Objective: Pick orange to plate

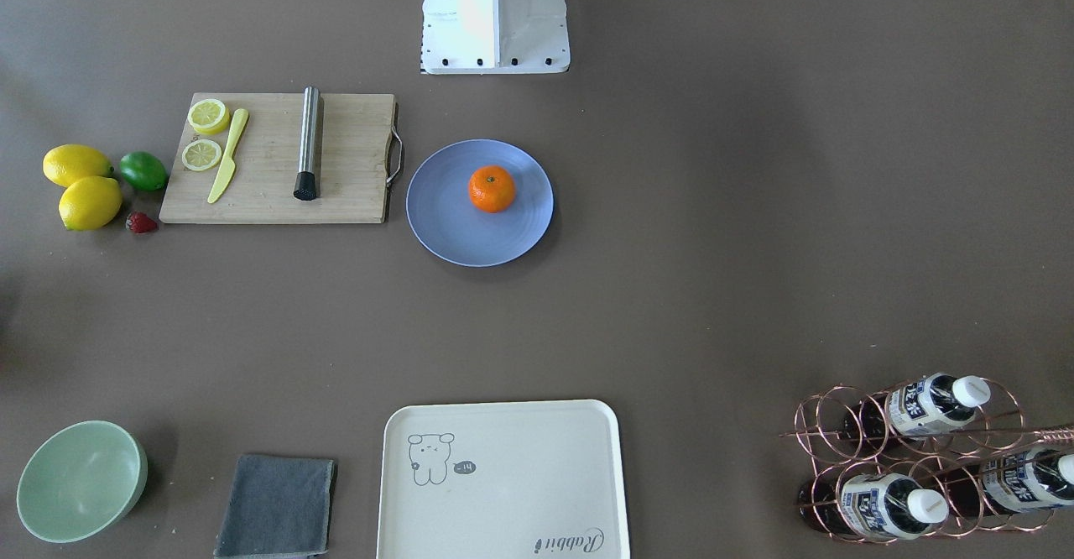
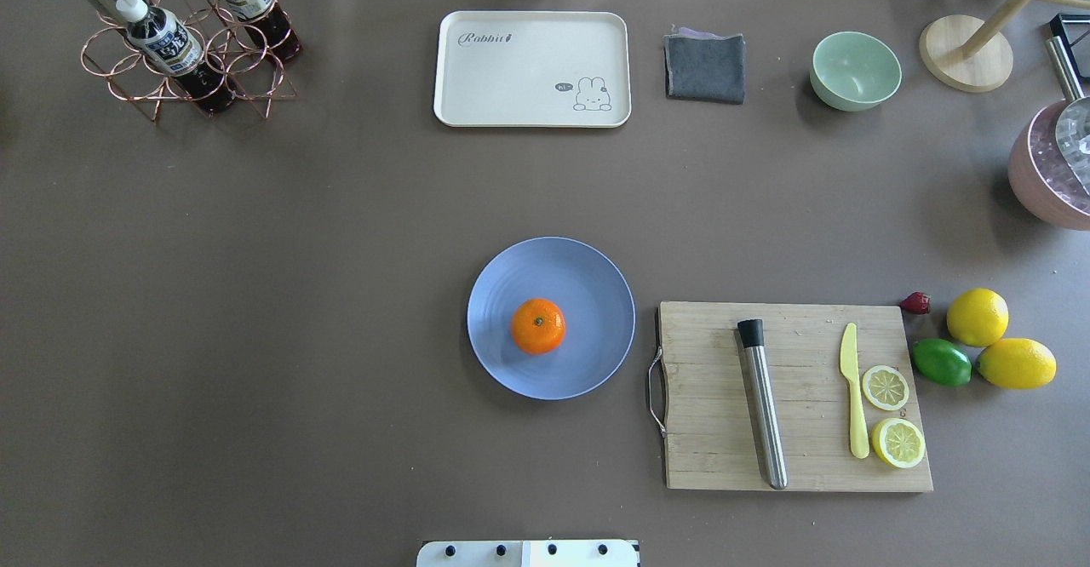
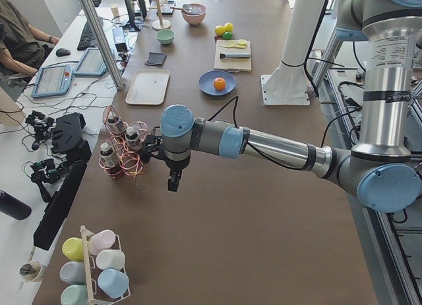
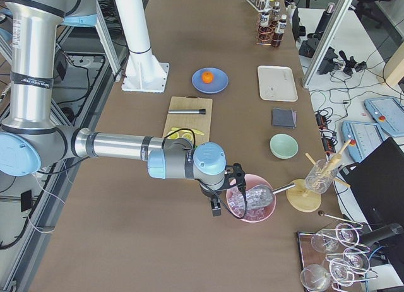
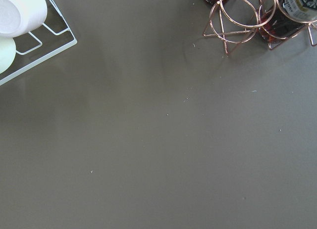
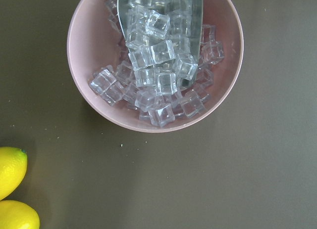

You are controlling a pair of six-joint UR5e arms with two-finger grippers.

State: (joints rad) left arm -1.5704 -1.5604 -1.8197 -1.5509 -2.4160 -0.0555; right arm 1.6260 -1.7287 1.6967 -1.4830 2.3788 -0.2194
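Note:
The orange point(image 2: 537, 326) rests on the periwinkle-blue plate point(image 2: 588, 286) near the table's middle, slightly toward the robot's side of the plate's centre. The front-facing view shows the same orange point(image 1: 492, 188) on the plate point(image 1: 453, 223), with nothing touching it. My left gripper point(image 3: 173, 184) hangs above the table beside the copper bottle rack, far from the plate. My right gripper point(image 4: 215, 210) hovers next to the pink ice bowl at the other end. Both show only in the side views, so I cannot tell whether they are open or shut.
A wooden cutting board point(image 2: 796, 397) with a steel muddler, yellow knife and lemon slices lies right of the plate. Beside it are lemons point(image 2: 978, 317), a lime and a strawberry. A cream tray point(image 2: 532, 69), grey cloth, green bowl point(image 2: 855, 70), bottle rack point(image 2: 183, 48) and pink ice bowl point(image 6: 156, 61) line the far side.

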